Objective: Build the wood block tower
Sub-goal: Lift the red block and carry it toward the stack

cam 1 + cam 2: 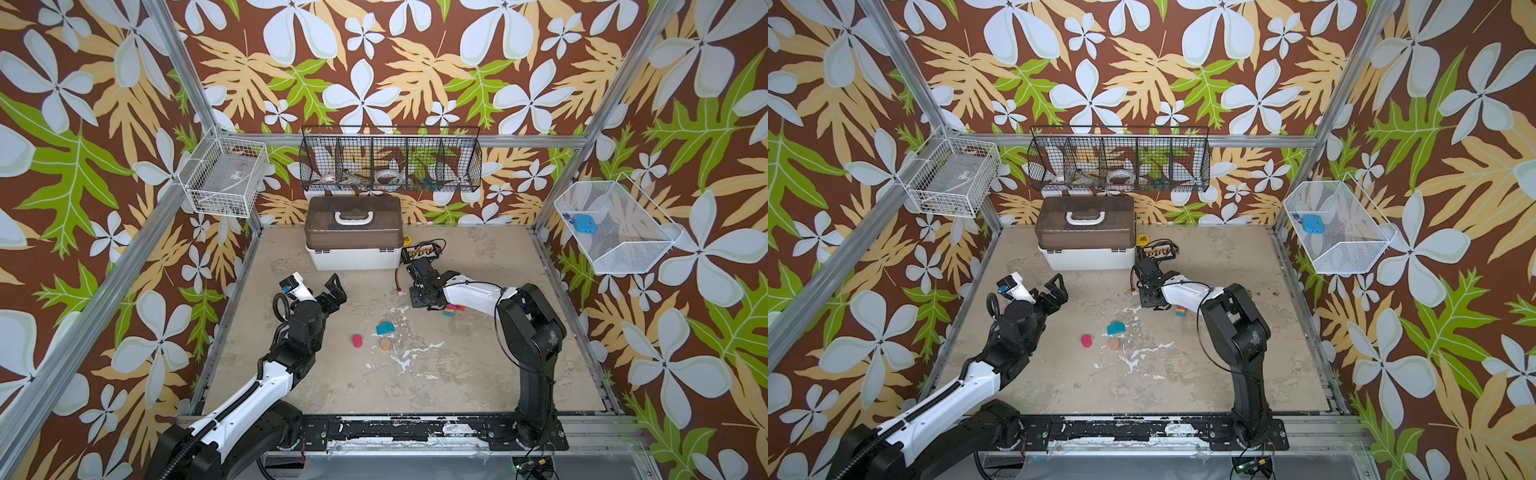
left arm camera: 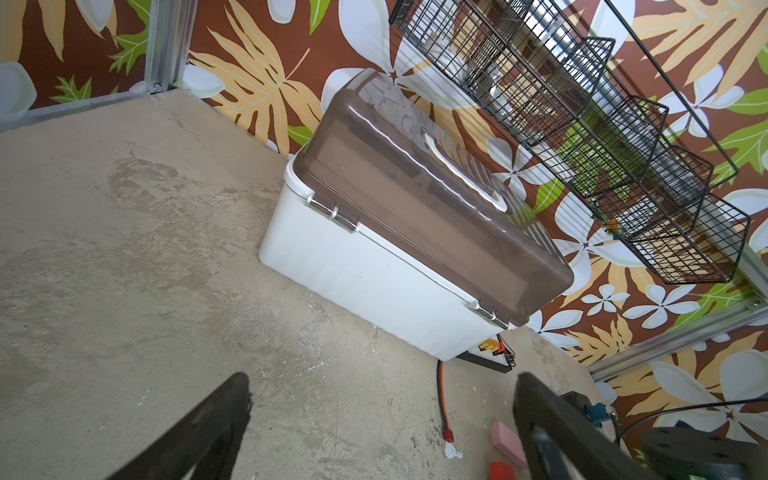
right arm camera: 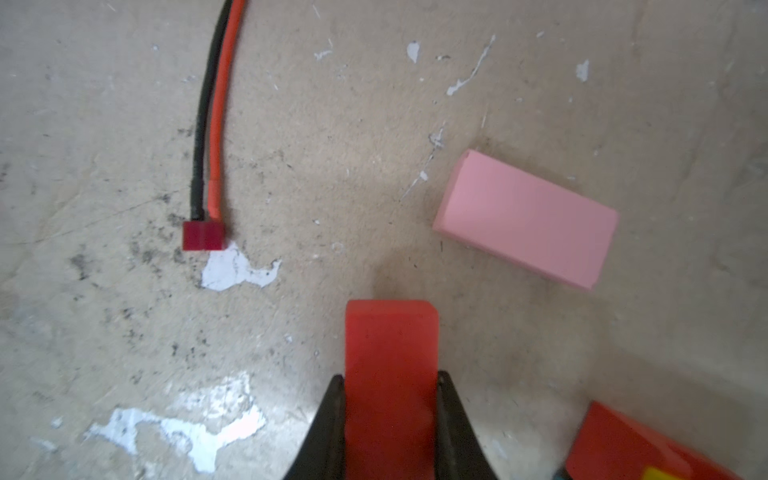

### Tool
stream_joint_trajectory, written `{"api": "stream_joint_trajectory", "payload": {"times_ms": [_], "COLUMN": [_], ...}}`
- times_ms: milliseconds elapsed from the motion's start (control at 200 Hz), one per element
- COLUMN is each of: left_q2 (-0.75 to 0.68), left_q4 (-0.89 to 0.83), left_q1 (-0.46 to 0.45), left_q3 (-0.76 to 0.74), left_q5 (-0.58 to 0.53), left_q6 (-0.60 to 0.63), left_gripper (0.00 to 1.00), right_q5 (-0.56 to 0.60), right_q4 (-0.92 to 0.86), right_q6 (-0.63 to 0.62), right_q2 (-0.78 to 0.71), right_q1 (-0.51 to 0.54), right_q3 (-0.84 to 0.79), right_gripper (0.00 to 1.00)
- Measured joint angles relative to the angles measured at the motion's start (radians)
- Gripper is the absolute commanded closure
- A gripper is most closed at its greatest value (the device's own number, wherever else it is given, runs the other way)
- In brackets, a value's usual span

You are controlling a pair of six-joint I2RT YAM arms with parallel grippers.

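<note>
right pincer [image 3: 390,380] narrow, fingers [image 3: 332,419] pressed flat on both long sides of a red block [image 3: 390,332], which sticks out past the tips. can't tell if it is lifted or resting on the worktop [image 1: 478,374].

pink block [image 3: 525,218] lies flat just ahead of this pincer, off to one side, not touching the red block. wire [image 3: 203,241] with a dark red plug lies ahead on the other side, apart from both blocks.

small stack [image 1: 452,309] of magenta, yellow, blue and red pieces sits just beside the right pincer on its arm side, partly hidden under the forearm; how it is layered can't be made out. electronic board [image 1: 422,251] is near the right pincer on the far side.

left pincer [image 2: 382,382] wide, nothing between the fingers, over bare worktop, with the toolbox [image 2: 374,270] ahead of it.

loose pieces in both top views, well apart from both pincers and roughly between the two arms: teal roof piece [image 1: 385,328], tan cylinder [image 1: 386,343] just beside it, crimson cylinder [image 1: 357,340] near them on the left pincer's side.
</note>
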Motion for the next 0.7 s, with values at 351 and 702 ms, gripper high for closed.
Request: {"api": "stream_joint_trajectory", "payload": {"times_ms": [351,702], "left_q2": [-0.002,-0.015], "left_q4": [0.0,0.0], "left_q1": [0.0,0.0], "left_q3": [0.0,0.0], "left_q5": [0.003,0.003], "left_q6": [0.0,0.0], "left_gripper": [0.0,0.0], "right_q5": [0.004,0.08], "right_q4": [0.026,0.036], "right_q6": [0.028,0.109], "right_q2": [-0.243,-0.518], "right_q1": [0.0,-0.06], "right_q3": [-0.076,-0.234], "right_gripper": [0.96,1.0]}}
